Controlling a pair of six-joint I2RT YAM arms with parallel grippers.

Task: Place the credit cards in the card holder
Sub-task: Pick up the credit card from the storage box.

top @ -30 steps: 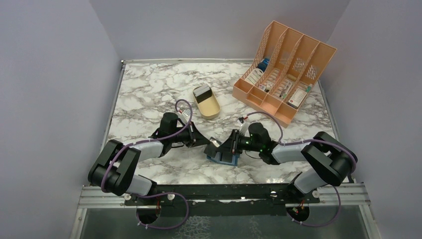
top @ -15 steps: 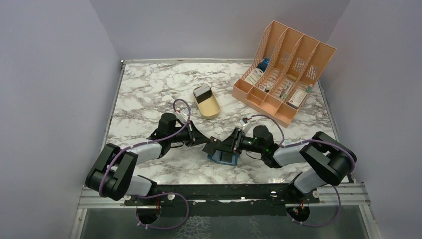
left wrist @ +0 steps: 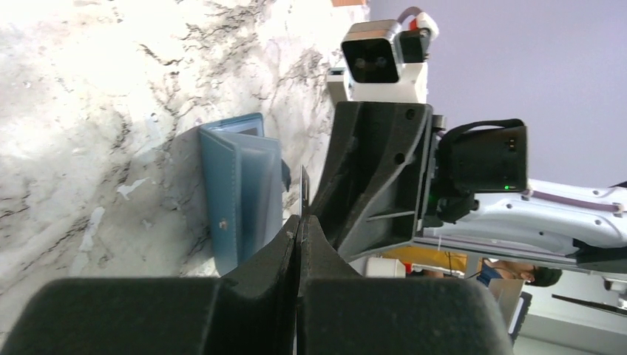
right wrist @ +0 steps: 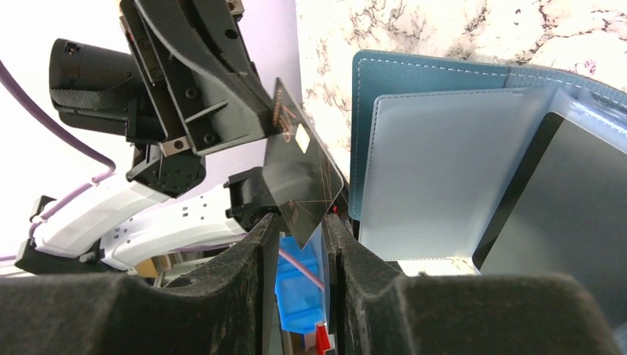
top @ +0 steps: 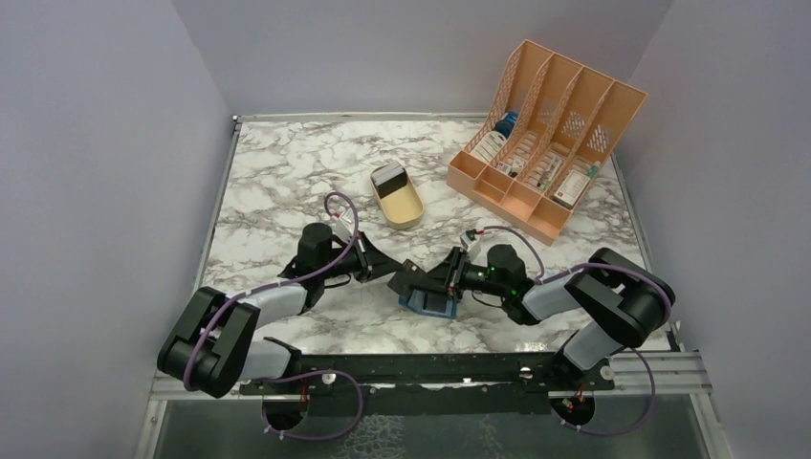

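The left gripper (left wrist: 299,222) is shut tight on one card (right wrist: 299,166). It pinches the card by one edge, so in the left wrist view the card looks like a thin line. The card is dark and has a small pale chip on its face. It is up in the air and tilted, not lying flat. The right gripper (right wrist: 299,220) faces the left one, very close. Its two fingers stand a little apart, and the low corner of the card pokes down between them. I cannot tell if they press on the card. Just beside and below both grippers is one holder (right wrist: 436,170). It lies open on the table (top: 287,182), near the front, in the middle. Its outside is dark blue and its pockets are pale blue. A second card (right wrist: 569,222), dark grey, sits in one clear pocket of the holder. Farther back on the table is one tan tray (top: 405,207). A pale card (top: 387,176) rests at its far end. I cannot tell if more cards lie under it. At the far right stands one orange rack (top: 574,124) with four slots and small things inside.
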